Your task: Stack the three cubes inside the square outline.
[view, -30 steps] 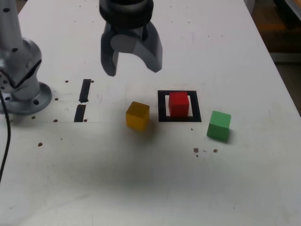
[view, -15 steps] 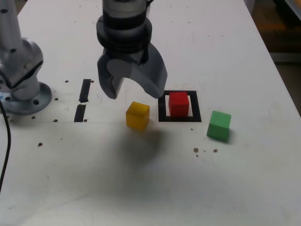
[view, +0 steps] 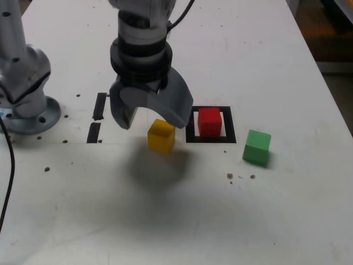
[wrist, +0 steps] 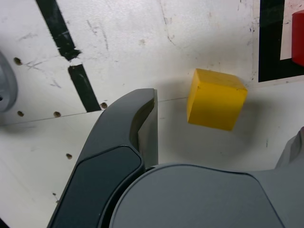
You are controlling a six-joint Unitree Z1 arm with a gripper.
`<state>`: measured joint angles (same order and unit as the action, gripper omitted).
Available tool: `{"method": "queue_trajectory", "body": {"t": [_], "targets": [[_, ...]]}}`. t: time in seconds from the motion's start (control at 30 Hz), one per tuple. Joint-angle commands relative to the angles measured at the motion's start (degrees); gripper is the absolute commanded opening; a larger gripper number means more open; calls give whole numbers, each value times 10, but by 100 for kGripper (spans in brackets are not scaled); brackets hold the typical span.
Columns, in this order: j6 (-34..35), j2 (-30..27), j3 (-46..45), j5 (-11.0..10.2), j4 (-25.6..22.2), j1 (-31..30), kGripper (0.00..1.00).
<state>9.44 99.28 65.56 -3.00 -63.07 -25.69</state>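
Above the yellow cube (view: 161, 135), in the exterior view, the hand (view: 150, 116) hangs pointing down with its two fingers spread wide, wider than the cube. One finger stands to the exterior view's left of the cube, clear of it; the other hides part of the cube's far upper edge on the exterior view's right, so whether it touches cannot be told. The cube rests on the white surface (view: 276, 66), just beside the square outline (view: 190, 126), where the red cube (view: 209, 121) already sits. Further to the exterior view's right, the green cube (view: 257, 147) lies outside the frame and apart from it. Nothing is pinched.

From the wrist view, the yellow cube (wrist: 215, 99) sits ahead of the hand (wrist: 223, 142) in the gap between the fingers, turned slightly askew to them. One dark finger (wrist: 137, 128) stands beside it with bare surface (wrist: 142, 28) between. The other finger shows only at the frame's edge. By my judgement, the coming move is a straight drop, the cube lying directly below and between the fingers.
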Motion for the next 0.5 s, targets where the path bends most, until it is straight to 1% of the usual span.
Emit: {"method": "queue_trajectory", "body": {"t": [0.0,0.23,0.47], "targets": [[-4,9,-7,1,16,-1,98],[-13,30,-28,5,76,-1,98],[-22,44,-52,19,121,-1,97]]}}
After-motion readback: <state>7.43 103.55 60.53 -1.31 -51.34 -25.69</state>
